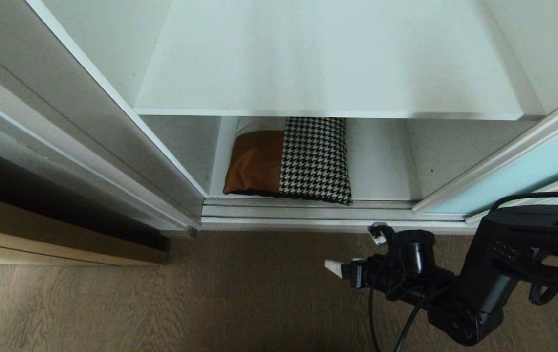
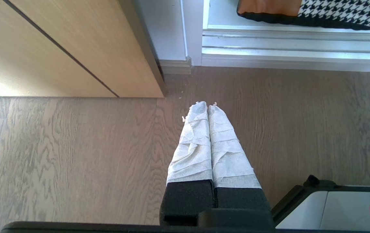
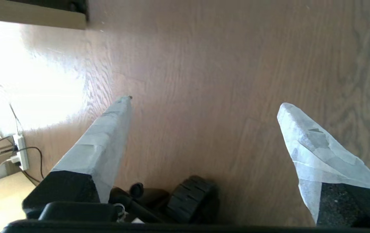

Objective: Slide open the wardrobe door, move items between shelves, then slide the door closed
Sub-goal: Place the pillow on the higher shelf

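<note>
The wardrobe stands open. The sliding wardrobe door (image 1: 528, 173), pale aqua glass in a silver frame, is pushed to the right. A patchwork pillow (image 1: 291, 161) of tan-brown and houndstooth fabric lies on the lowest shelf (image 1: 381, 166), under a bare white shelf (image 1: 328, 73). My right gripper (image 1: 355, 252) hangs over the floor in front of the wardrobe, open and empty, its taped fingers (image 3: 107, 136) far apart. My left gripper (image 2: 207, 105) is shut with nothing in it, high over the floor, and the pillow's front edge (image 2: 317, 13) lies beyond it.
Silver door tracks (image 1: 308, 211) run along the wardrobe's foot. A light wooden cabinet (image 2: 75, 48) stands left of the opening. A wheel of my base (image 3: 190, 199) and a power strip with cables (image 3: 21, 155) are on the wood floor (image 1: 210, 293).
</note>
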Robot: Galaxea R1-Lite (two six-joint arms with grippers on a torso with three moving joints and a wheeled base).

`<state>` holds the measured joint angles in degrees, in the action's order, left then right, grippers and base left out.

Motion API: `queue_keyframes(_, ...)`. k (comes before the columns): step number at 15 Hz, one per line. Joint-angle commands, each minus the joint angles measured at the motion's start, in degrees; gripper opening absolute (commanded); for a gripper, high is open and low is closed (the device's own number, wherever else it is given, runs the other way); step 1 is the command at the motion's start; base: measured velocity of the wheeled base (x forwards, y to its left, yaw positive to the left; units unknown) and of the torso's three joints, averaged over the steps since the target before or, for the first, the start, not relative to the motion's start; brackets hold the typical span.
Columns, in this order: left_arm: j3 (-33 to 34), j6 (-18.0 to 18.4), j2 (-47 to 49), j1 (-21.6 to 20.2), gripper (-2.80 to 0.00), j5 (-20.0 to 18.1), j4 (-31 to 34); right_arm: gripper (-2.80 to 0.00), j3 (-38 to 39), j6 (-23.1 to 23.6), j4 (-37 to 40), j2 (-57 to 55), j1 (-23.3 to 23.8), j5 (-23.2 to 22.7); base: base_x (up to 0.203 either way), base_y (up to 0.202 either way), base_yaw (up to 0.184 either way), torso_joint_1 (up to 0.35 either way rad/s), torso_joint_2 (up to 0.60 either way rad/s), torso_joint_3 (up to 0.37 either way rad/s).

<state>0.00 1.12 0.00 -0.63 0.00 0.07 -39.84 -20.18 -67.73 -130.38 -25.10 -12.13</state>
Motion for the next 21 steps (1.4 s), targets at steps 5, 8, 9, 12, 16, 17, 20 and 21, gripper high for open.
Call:
queue_keyframes(5, 0.0, 0.02, 0.09, -0.04, -2.8, 0.0, 0.01, 0.0, -6.07, 1.56, -0.11, 0.48, 3.73, -0.18, 0.0, 0.0, 0.0, 0.0, 0.0, 0.0)
queue_keyframes(8, 0.0, 0.02, 0.09, -0.03, -2.8, 0.0, -0.03, 0.0, -9.68, 1.42, -0.08, -1.93, 4.62, -0.35, 0.0, 0.0, 0.0, 0.0, 0.0, 0.0)
queue_keyframes(9, 0.0, 0.02, 0.09, -0.06, -2.8, 0.0, -0.01, 0.0, -10.06, 1.37, -0.13, -2.33, 4.62, -0.58, 0.0, 0.0, 0.0, 0.0, 0.0, 0.0)
queue_keyframes(12, 0.0, 0.02, 0.09, -0.05, -2.8, 0.0, 0.01, -2.8, -11.22, 1.45, -0.63, -4.56, 4.94, -0.87, 0.0, 0.0, 0.0, 0.0, 0.0, 0.0)
queue_keyframes(16, 0.0, 0.02, 0.09, 0.02, -2.8, 0.0, -0.06, -2.8, -13.75, 1.72, -2.02, -6.05, 4.78, -1.89, 0.0, 0.0, 0.0, 0.0, 0.0, 0.0)
queue_keyframes(17, 0.0, 0.02, 0.09, 0.02, -2.8, 0.0, 0.01, -2.8, -15.69, 1.93, -2.01, -8.16, 4.47, -1.99, 0.0, 0.0, 0.0, 0.0, 0.0, 0.0)
queue_keyframes(20, 0.0, 0.02, 0.09, 0.02, -2.8, 0.0, 0.01, -2.8, -21.49, 5.17, -1.76, -11.45, 3.95, -2.06, 0.0, 0.0, 0.0, 0.0, 0.0, 0.0)
queue_keyframes(21, 0.0, 0.02, 0.09, -0.06, -2.8, 0.0, 0.01, -2.8, -24.11, 5.38, -1.64, -12.34, 4.12, -1.97, 0.0, 0.0, 0.0, 0.0, 0.0, 0.0)
